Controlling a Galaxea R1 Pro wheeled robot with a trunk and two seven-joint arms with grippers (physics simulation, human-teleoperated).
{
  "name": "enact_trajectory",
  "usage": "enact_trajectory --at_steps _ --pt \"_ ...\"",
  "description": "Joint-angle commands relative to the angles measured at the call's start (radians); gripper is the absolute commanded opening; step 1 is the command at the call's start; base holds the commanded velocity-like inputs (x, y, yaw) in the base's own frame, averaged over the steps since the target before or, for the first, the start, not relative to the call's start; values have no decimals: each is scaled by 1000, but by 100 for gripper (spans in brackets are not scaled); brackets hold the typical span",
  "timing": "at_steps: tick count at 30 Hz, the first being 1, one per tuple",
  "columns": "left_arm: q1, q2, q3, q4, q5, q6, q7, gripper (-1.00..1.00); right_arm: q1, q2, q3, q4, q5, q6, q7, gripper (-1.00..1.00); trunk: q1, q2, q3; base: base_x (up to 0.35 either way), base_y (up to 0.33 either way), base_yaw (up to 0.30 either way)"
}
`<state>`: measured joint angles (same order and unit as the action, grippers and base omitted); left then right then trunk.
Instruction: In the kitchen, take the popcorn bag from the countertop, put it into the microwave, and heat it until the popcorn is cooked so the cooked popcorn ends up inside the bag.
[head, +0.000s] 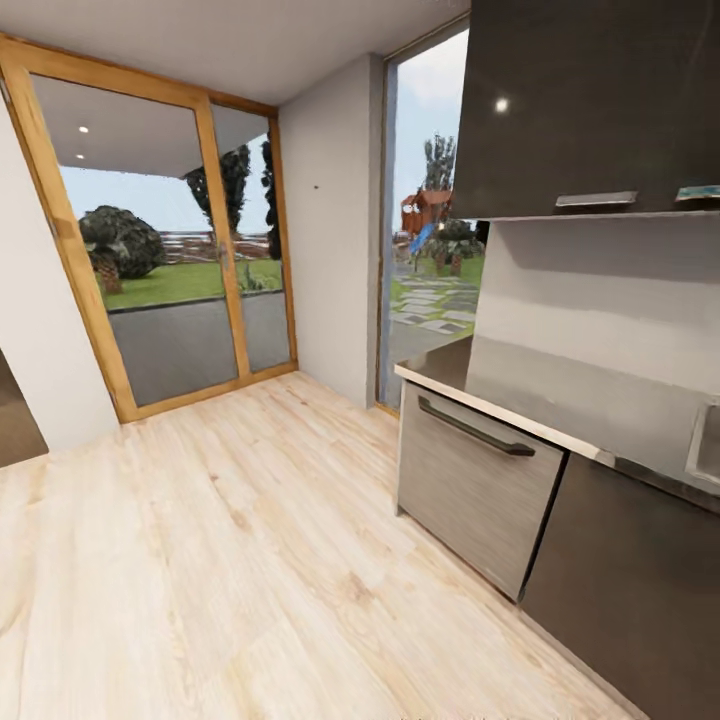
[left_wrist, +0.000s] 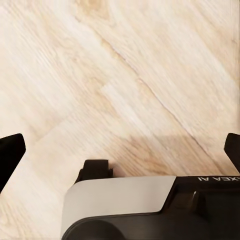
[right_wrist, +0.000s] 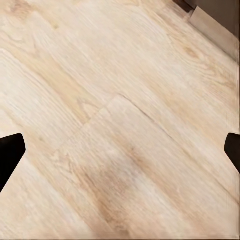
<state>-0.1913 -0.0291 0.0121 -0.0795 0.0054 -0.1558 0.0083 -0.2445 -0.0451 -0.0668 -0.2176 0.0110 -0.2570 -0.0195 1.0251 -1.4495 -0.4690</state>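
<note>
While the counter sits right of the glass door, both grippers hang wide, empty; a paper bag likely crushes easily, so pinch its rim.

Countertop beside wooden floor

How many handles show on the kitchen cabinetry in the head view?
3: a long dark bar handle on the steel-fronted lower unit, and two silvery handles under the dark upper cabinet. More may lie outside the frame.
</note>
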Motion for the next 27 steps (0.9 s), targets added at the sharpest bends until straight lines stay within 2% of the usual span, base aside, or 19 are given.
enact_trajectory --at_steps 1,9,18,22,27 --pt "0 0 1 1 1 -4 1 100 -1 1 -5 1 1 -4 1 100 0 -1 -1 0 0 -300" --pt "0 0 2 0 1 -3 1 100 -1 1 -5 1 1 -4 1 100 0 -1 -1 0 0 -300" --pt "0 0 2 0 1 -3 1 100 -1 1 -4 1 1 -4 1 100 -35 62 27 0 0 -300" --pt "0 0 2 0 1 -3 1 100 -1 1 -4 1 1 -4 1 100 -35 62 27 0 0 -300" --pt "0 0 3 1 2 -3 2 100 -1 1 -4 1 2 -5 1 100 -54 97 43 0 0 -300"
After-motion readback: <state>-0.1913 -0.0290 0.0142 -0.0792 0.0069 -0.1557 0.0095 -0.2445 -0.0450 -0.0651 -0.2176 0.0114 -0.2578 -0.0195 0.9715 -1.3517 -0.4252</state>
